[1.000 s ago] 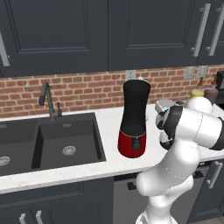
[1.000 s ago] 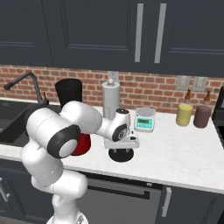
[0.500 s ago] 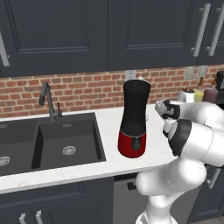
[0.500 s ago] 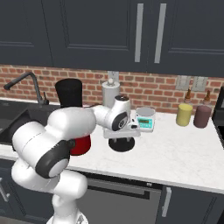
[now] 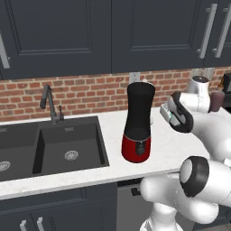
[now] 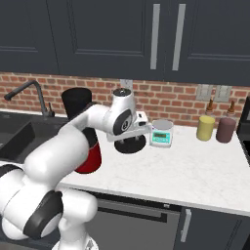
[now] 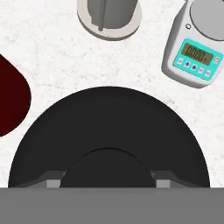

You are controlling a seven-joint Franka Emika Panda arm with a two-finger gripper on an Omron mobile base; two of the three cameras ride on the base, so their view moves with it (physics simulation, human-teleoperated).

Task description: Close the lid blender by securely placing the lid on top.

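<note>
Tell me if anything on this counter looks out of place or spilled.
Nothing is spilled or tipped. The one odd thing: the blender stands upright with its jar open at the top, while its lid is off it, over by the kitchen scale, directly under the gripper. The two canisters stand upright.

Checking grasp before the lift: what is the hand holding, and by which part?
The hand grips the lid by its central knob, one finger on either side.
</note>
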